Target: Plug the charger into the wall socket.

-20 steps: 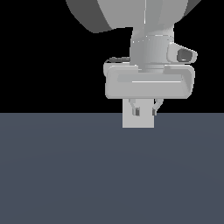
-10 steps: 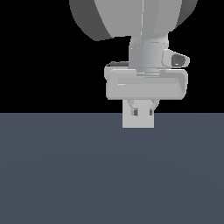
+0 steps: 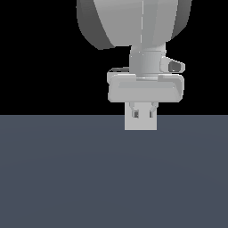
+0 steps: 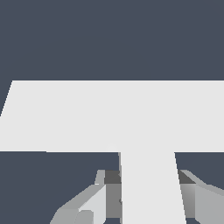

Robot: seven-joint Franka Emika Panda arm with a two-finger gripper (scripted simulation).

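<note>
In the wrist view the charger (image 4: 149, 175), a plain white block, sits between my gripper's (image 4: 148, 197) fingers, and the gripper is shut on it. Its far end meets the wall socket (image 4: 109, 116), a wide pale panel lying across that view. In the exterior view the wall socket (image 3: 141, 124) is a light grey square standing on the dark floor, directly under my gripper (image 3: 142, 113). The fingers (image 3: 134, 114) overlap its upper part. There the charger blends into the panel and cannot be told apart. No orange dot shows.
A flat dark blue-grey floor (image 3: 62, 178) spreads all around the socket, with a black background above it. The arm's large upper link (image 3: 133, 22) hangs over the hand.
The hand stays over the socket but has moved away from the exterior view's camera and a little to the left. The arm's upper link has come a little lower in the exterior view.
</note>
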